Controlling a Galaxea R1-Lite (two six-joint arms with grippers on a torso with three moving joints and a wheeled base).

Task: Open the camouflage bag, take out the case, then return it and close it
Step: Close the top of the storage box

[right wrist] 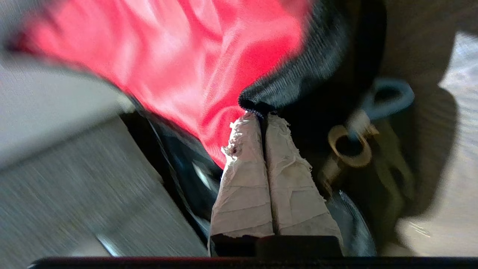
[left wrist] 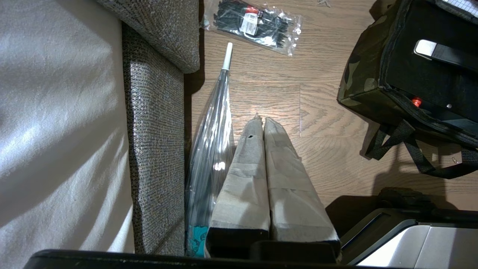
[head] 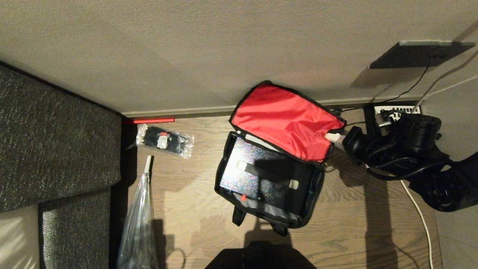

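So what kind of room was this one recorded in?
Most likely a home living room. The green-and-black camouflage fabric bag sits open on a wood-plank floor, beside a grey woven-fabric sofa and a plain beige wall with skirting board. A clear folded umbrella lies by the sofa.

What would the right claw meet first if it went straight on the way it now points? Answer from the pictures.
The right claw, shut, already meets the black-trimmed edge of the camouflage bag's red-lined lid; going on, it would likely push that lid.

Wooden floor (head: 347, 224). Grey sofa (head: 56, 142) at 9 o'clock. Clear packet of black cable ties (head: 165, 140) at 10 o'clock. Folded transparent umbrella (head: 138, 220), apparently, at 8 o'clock. White cable (head: 420, 216) at 4 o'clock.
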